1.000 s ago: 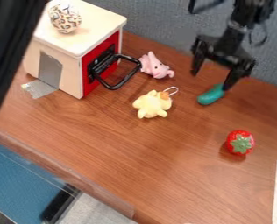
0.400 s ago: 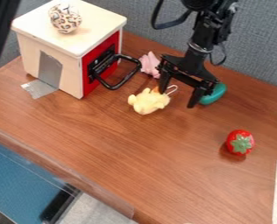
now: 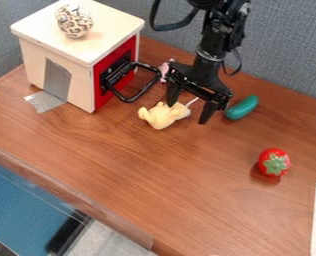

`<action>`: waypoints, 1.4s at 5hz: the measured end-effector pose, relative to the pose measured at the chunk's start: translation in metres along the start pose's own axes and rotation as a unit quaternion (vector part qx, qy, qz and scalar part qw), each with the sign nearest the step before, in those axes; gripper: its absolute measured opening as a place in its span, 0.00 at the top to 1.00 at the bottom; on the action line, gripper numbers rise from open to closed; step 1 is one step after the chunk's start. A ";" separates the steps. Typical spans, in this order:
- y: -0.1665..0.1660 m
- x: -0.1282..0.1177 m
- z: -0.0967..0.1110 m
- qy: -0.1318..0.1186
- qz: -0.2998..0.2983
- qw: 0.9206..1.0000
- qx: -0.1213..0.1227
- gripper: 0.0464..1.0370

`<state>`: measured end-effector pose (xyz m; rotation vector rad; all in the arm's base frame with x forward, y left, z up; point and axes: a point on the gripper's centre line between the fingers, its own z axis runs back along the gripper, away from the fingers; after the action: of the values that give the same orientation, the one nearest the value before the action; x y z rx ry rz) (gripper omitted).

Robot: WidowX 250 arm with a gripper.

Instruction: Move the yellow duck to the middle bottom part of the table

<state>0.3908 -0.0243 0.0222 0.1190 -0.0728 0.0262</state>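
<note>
The yellow duck (image 3: 162, 116) lies on the wooden tabletop (image 3: 187, 175), in the upper middle of the view, to the right of the wooden box. The claw (image 3: 189, 111) hangs over its right side with its fingers spread well apart; one fingertip is right at the duck's upper edge, though whether it touches cannot be told, and the other is off to the right. A pale loop (image 3: 192, 102) sticks out from the duck toward the gap between the fingers.

Just right of the claw lies a teal, elongated toy (image 3: 241, 107). A pink toy (image 3: 164, 69) sits behind the claw and the black handle, mostly hidden.

The wooden box (image 3: 80, 93) stands at upper left. Its red front (image 3: 100, 97) is closed, so its contents are hidden, and the black handle (image 3: 145, 92) juts out over the tabletop. On its pale top rests a spotted ball (image 3: 74, 21). A grey patch (image 3: 56, 79) covers part of its side, with silver tape (image 3: 45, 101) at the foot.

Farther right, well apart, sits a red strawberry (image 3: 274, 162) with a green cap.
</note>
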 end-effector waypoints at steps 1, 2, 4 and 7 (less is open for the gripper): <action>0.012 -0.008 -0.006 0.011 0.005 1.000 0.013 0.04; 0.031 -0.006 -0.008 0.010 0.019 0.999 0.023 0.04; 0.036 -0.010 -0.020 0.028 0.018 0.999 0.024 0.38; -0.024 -0.022 0.016 0.003 -0.030 1.000 -0.010 0.92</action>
<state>0.3685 -0.0504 0.0333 0.1002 -0.0641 -0.0333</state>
